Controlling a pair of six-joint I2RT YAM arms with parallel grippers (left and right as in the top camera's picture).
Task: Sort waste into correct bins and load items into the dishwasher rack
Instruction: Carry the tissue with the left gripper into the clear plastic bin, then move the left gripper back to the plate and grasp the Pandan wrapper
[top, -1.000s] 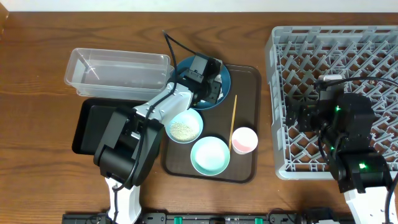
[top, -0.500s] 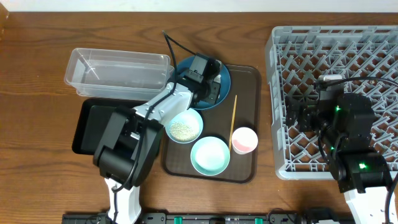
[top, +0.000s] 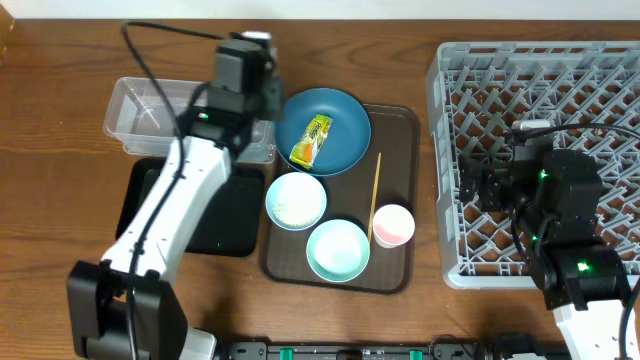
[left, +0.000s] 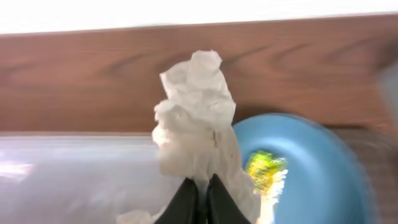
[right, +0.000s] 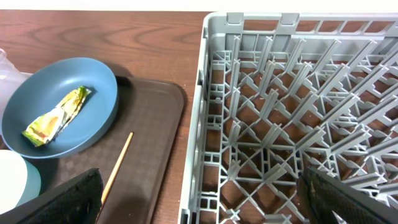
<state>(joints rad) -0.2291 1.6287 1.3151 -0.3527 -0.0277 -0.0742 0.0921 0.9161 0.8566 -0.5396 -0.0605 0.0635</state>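
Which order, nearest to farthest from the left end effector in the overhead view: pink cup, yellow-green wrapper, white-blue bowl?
1. Yellow-green wrapper, on the blue plate.
2. White-blue bowl, at the brown tray's left edge.
3. Pink cup, on the tray's right side.

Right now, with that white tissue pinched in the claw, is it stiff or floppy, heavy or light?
Probably soft but shape-holding: the crumpled tissue juts past the left gripper in creased folds without drooping. Likely very light, since it looks like thin paper held by a small pinch at its base. It could tear if tugged.
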